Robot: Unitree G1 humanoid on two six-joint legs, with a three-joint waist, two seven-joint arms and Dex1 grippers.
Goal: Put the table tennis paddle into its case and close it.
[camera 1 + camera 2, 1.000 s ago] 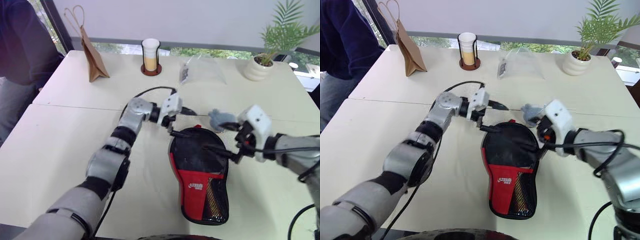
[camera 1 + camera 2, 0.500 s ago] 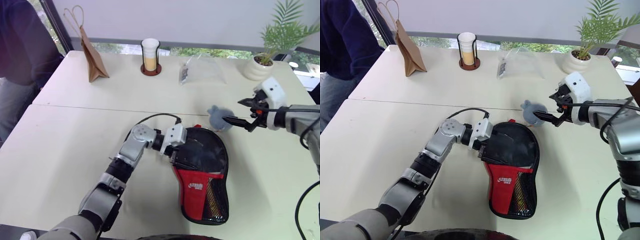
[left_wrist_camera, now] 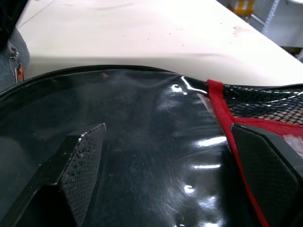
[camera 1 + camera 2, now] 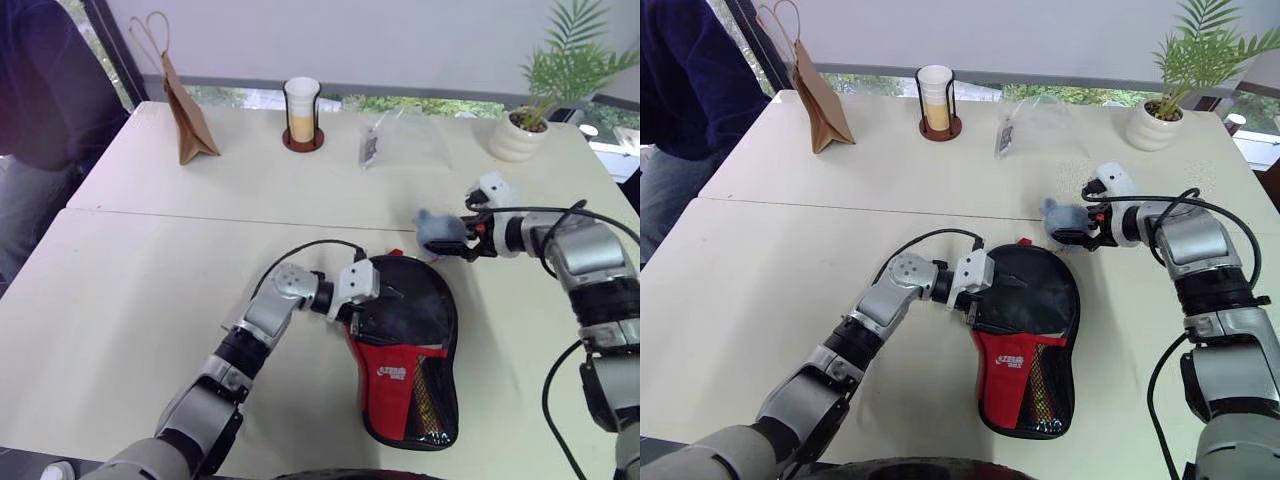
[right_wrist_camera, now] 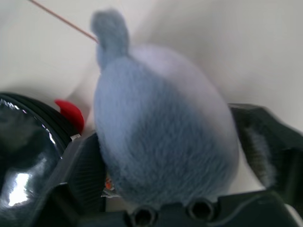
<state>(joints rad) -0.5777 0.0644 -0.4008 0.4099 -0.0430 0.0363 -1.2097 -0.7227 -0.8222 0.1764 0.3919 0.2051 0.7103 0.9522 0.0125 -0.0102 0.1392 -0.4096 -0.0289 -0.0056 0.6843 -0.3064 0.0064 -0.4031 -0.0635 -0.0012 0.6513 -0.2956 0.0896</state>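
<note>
The case (image 4: 405,345) lies flat in the middle of the table, a black paddle-shaped pouch with a red panel, white logo and mesh pocket. The paddle is hidden from view. My left gripper (image 4: 375,300) is open and rests on the case's glossy black upper part (image 3: 156,156), fingers (image 3: 80,161) spread on it. A grey-blue fluffy ball (image 4: 435,228) sits just off the case's top right edge, beside a small red tab (image 5: 68,116). My right gripper (image 4: 455,240) reaches in from the right and is closed around this ball (image 5: 161,132).
Along the far side stand a brown paper bag (image 4: 185,120), a cup in a black holder (image 4: 301,110), a clear plastic bag (image 4: 400,140) and a potted plant (image 4: 520,125). A person (image 4: 40,90) stands at the table's far left corner.
My left gripper has come down and back from the case's top onto its upper left part. My right gripper swung out to the right, then in around the fluffy ball, and its fingers narrowed.
</note>
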